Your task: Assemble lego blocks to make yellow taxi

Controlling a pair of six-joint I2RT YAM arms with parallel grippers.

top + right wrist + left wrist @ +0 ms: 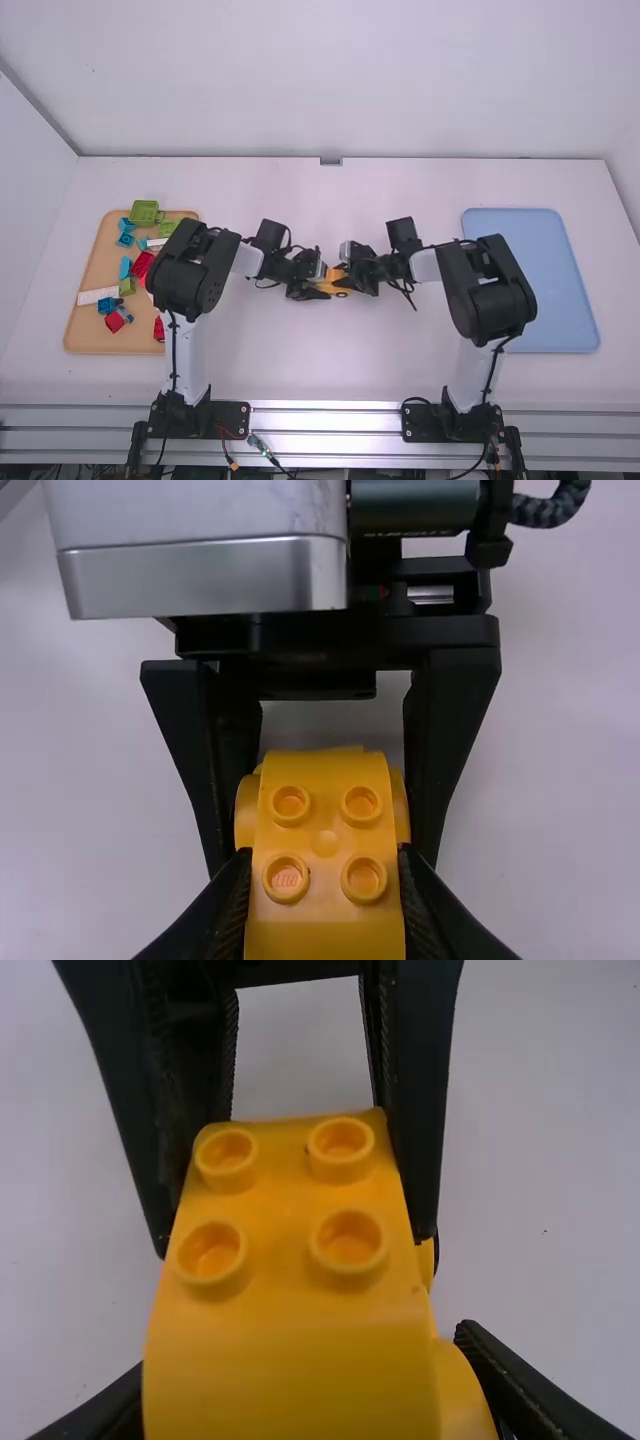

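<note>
Yellow studded car body (325,842), one round wheel (246,812) visible at its side, sits mid-table between the arms. Left gripper (318,865) pinches it across its flanks; right gripper (293,1243) pinches it from the opposite end, so I have both sets of fingers on the work. Step in hand, my judgement: handing the yellow piece from one gripper to the other. Next move: keep the ends aligned, then spread one pair while the other steadies; uneven release could twist the piece. Outward: tan tray (88,335) with loose coloured blocks at left, blue tray (530,285) at right.
</note>
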